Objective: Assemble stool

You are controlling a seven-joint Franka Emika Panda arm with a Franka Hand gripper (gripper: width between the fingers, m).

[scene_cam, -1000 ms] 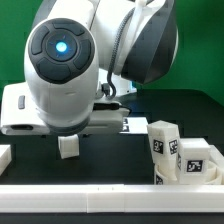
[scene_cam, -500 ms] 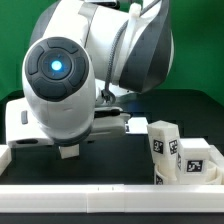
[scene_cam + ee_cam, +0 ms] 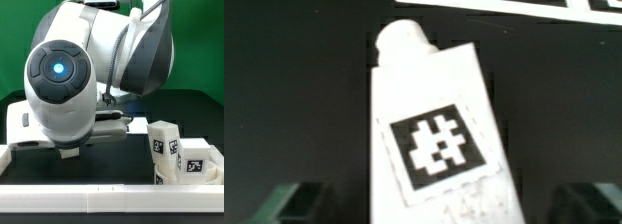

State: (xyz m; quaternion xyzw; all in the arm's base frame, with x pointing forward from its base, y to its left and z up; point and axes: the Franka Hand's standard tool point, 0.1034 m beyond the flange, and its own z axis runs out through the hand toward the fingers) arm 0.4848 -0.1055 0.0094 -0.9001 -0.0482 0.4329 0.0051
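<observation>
Lowered since a second ago, the white arm (image 3: 60, 95) is held close over a short white plastic leg block bearing a black-and-white tag (image 3: 68, 151), left on the black table (image 3: 120, 162) so that it can be straddled. Two other tagged white leg blocks (image 3: 161, 141) (image 3: 196, 160) are kept close together at the exterior view's right, near the white front rail (image 3: 90, 190). In the wrist view, dark fingers (image 3: 299, 203) are spread wide, one each side of the block, touching neither face; closing room is judged ample.
</observation>
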